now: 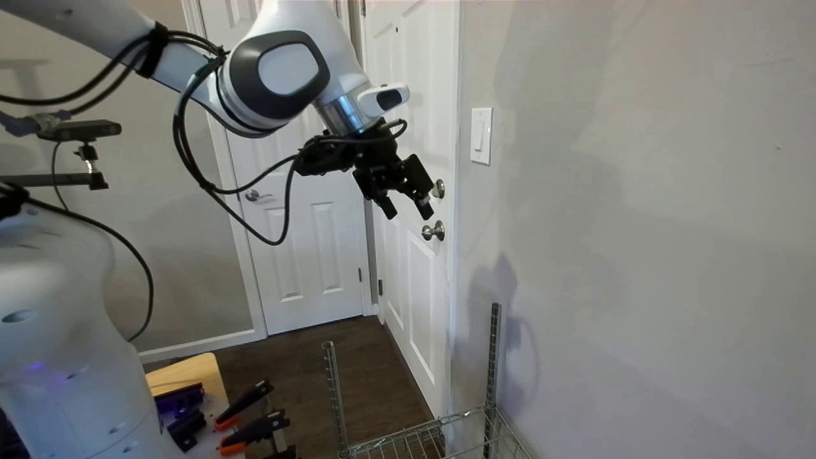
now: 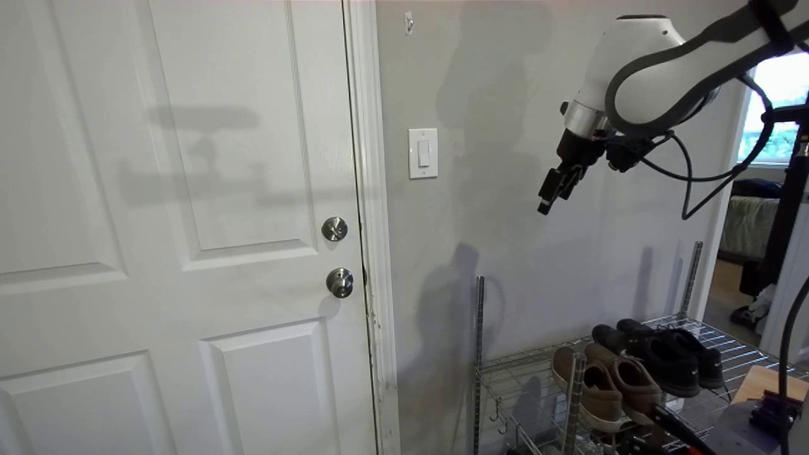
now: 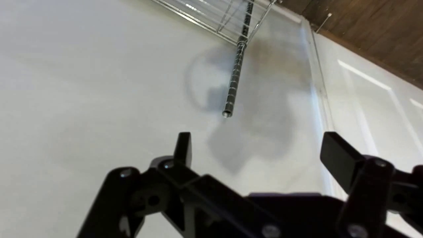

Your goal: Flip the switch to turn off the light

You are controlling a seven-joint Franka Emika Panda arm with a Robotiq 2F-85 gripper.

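The switch (image 1: 481,136) is a small white upright plate with a rocker paddle, on the grey wall beside the white door's frame. It also shows in an exterior view (image 2: 423,153). I cannot tell which way its paddle is pressed. My black gripper (image 1: 408,211) points obliquely downward, away from the switch and touching nothing. In an exterior view the gripper (image 2: 552,201) is to the right of the switch, its tips a little lower than the plate. In the wrist view the gripper's fingers (image 3: 256,142) are wide apart with nothing between them; the switch is out of that view.
The white door (image 2: 253,303) has a round knob (image 2: 340,282) and a deadbolt (image 2: 334,229). A wire rack post (image 1: 494,357) rises near the wall below; it also shows in the wrist view (image 3: 234,79). The rack carries shoes (image 2: 663,360). Clamps (image 1: 255,427) lie by the arm's base.
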